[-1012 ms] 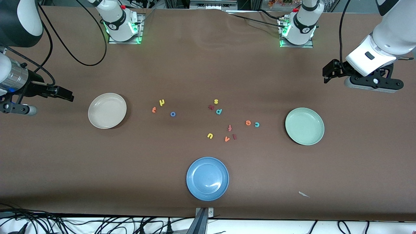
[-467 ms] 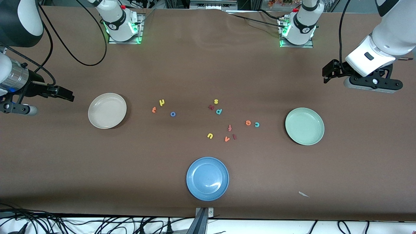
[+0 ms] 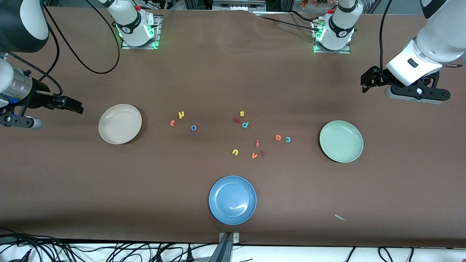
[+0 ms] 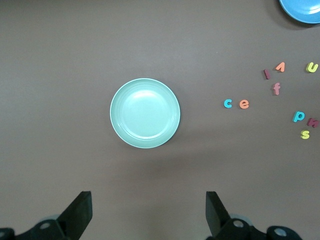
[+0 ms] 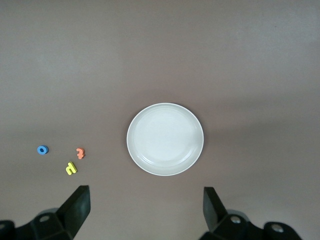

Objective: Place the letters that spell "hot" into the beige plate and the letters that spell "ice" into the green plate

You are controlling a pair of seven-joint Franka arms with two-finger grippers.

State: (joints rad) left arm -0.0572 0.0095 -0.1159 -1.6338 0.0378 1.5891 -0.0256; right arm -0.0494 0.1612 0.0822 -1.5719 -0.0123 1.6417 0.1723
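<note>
The yellow h (image 3: 181,115), orange t (image 3: 172,123) and blue o (image 3: 193,127) lie on the table beside the beige plate (image 3: 120,124). Orange e (image 3: 277,137) and teal c (image 3: 288,139) lie near the green plate (image 3: 341,141), and the dark red i (image 3: 263,153) lies nearer the front camera. Both plates hold nothing. My left gripper (image 3: 367,82) hangs open high over the table by the green plate (image 4: 145,113). My right gripper (image 3: 72,104) hangs open by the beige plate (image 5: 165,139). Neither holds anything.
A blue plate (image 3: 232,200) sits nearest the front camera. Other letters lie mid-table: yellow s (image 3: 242,113), teal p (image 3: 245,124), a dark red letter (image 3: 236,120), red f (image 3: 257,143), yellow u (image 3: 235,152), orange v (image 3: 254,155). A paper scrap (image 3: 340,217) lies near the front edge.
The left arm's hand has not moved. Letters, plates and the right arm are as before.
</note>
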